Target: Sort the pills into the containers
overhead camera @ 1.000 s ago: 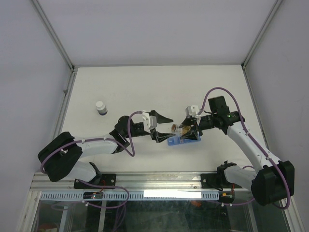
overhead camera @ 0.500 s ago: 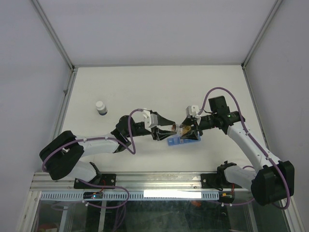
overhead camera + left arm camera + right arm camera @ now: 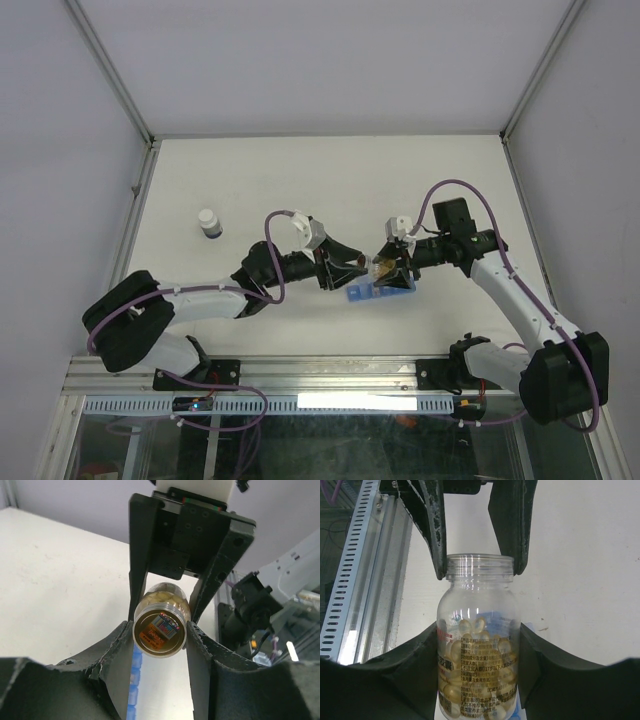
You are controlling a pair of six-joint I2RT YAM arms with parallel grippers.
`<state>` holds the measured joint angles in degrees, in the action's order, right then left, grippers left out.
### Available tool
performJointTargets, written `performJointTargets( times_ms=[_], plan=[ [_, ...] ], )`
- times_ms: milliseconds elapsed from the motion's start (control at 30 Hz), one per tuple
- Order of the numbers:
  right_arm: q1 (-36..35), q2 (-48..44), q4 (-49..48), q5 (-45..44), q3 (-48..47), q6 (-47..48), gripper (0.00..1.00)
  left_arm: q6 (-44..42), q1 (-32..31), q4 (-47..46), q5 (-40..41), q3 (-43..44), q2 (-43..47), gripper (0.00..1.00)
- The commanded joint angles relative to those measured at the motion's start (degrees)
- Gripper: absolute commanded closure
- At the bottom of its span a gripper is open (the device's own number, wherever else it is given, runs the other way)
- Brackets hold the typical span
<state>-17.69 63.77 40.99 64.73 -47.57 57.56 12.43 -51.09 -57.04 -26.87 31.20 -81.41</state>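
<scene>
at the far left of the bench [image 3: 300,180] a small white-capped bottle [image 3: 209,222] stands alone, well apart from everything else. the left arm reaches in from the lower left toward the middle, and the left pincer [image 3: 358,264] has its two fingers [image 3: 436,540] pressed against either side of the neck of a clear pill bottle [image 3: 376,266], so it is closed on that neck. the left wrist view shows the bottle's round end facing the camera, with the pads touching its rim on both sides. the bottle lies on its side between the two arms, capped, partly filled with yellowish pills [image 3: 475,650] and wearing a printed label. from the right, the right pincer [image 3: 388,272] grips the bottle's body, one finger on each flank. the blue organiser strip [image 3: 362,293] lies flat on the bench near the middle, just below the held bottle and the meeting pincers in the top view, with its right part hidden under the right pincer. i cannot tell whether its lids are up or down.
</scene>
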Motion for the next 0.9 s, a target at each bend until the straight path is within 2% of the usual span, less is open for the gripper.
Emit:
performJointTargets(
  times_ms=[0, 200, 333, 500, 533, 600, 633, 867],
  plan=[
    [-0.5, 0.3, -1.2, 1.0, -1.9, -0.3, 1.00, 14.5, -4.0, -1.6, 16.2, -0.6, 2.4, 1.00],
    [-0.4, 0.6, -1.4, 0.7, -2.0, -0.8, 1.00, 27.1, -6.4, 10.6, 29.3, 0.8, 4.8, 1.00],
    [-0.4, 0.7, -1.5, 0.8, -1.9, -1.0, 1.00, 28.2, -6.7, 10.8, 27.8, 1.1, 5.4, 0.98],
    [-0.4, 0.6, -1.5, 1.0, -1.9, -1.0, 1.00, 26.7, -6.7, 4.9, 23.6, -0.8, 5.4, 0.44],
    [-0.4, 0.6, -1.5, 1.0, -1.9, -1.0, 1.00, 26.4, -6.7, 3.4, 23.5, -2.0, 5.6, 0.28],
    [-0.4, 0.6, -1.5, 1.1, -1.9, -1.0, 1.00, 25.5, -6.7, 0.6, 23.5, -3.6, 6.5, 0.04],
    [-0.4, 0.5, -1.5, 1.2, -1.9, -1.0, 1.00, 24.8, -6.7, -0.2, 23.4, -4.2, 7.0, 0.01],
    [-0.4, 0.4, -1.2, 1.4, -1.9, -0.7, 1.00, 15.2, -6.7, -3.3, 22.3, -9.3, 11.5, 0.01]
  ],
)
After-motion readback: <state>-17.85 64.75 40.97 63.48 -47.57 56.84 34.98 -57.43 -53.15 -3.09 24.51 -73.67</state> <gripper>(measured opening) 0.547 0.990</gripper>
